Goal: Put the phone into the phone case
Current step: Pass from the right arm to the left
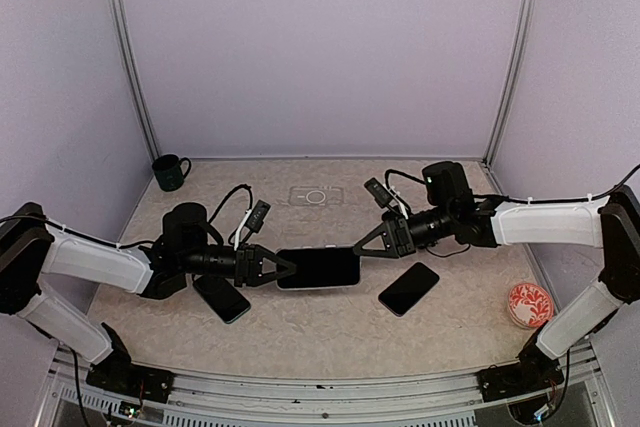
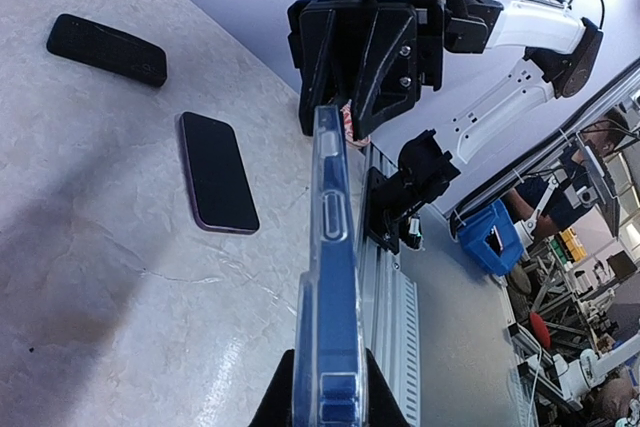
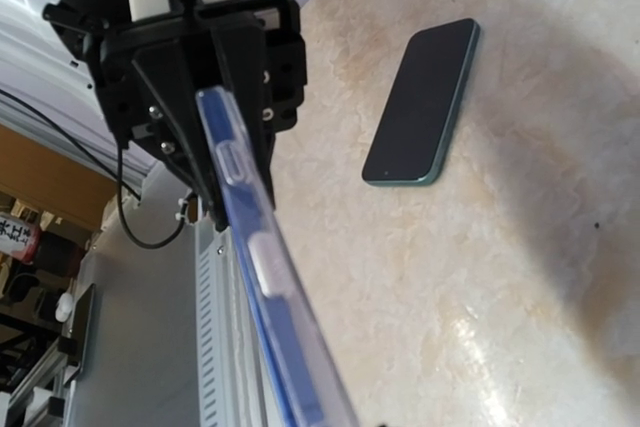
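Dark green, a mug (image 1: 171,172) stands at the far left corner of the bench (image 1: 300,337). The left hand (image 1: 272,267) is clamped on the left end of the phone (image 1: 318,268), which is held off the bench at its middle, rimmed in clear bluish plastic. A spare dark handset (image 1: 222,298) lies under that hand. A clear case (image 1: 316,196) lies flat behind. The right hand (image 1: 368,242) straddles the phone's other end; I cannot tell whether it pinches. Another handset (image 1: 408,289) and a red-patterned dish (image 1: 529,303) lie further right.

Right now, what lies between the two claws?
A clear-cased phone spans the gap from the left claw to the right claw; the top view shows it.
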Tool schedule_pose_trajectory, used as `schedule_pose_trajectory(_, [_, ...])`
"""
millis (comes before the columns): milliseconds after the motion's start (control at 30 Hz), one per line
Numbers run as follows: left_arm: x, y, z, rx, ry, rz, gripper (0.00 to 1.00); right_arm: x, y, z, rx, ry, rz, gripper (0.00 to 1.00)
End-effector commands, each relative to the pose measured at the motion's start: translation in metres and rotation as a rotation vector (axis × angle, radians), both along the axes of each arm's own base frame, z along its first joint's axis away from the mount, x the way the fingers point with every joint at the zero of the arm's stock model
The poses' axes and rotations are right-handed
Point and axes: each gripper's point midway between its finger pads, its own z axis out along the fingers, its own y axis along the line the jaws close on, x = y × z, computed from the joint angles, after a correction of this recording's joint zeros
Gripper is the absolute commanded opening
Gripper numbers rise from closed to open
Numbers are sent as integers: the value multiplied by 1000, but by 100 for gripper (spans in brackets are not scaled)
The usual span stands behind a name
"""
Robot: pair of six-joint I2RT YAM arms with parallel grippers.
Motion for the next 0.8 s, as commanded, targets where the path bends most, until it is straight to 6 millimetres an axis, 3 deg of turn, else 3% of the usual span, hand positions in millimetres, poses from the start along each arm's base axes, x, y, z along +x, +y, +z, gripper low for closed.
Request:
schedule_pose_trajectory(0, [6,-7,15,-28,-44,9,0,-9,8,12,39,-39,52,20])
schedule_pose_trajectory(500, [6,-10,15,-26,-43,4,0,-11,8,10,33,-50,56,6])
schedule_pose_trajectory(567, [5,-10,15,-25,-43,0,0,-12,7,11,29,-54,55,13])
schedule_pose_trajectory(633, [4,-10,14,-20,-45,-2,0,-11,7,12,22,-66,50,26])
schedule_pose_trajectory(767, [3,-11,14,-7,-53,-9,0,-11,6,16,17,-89,46,36])
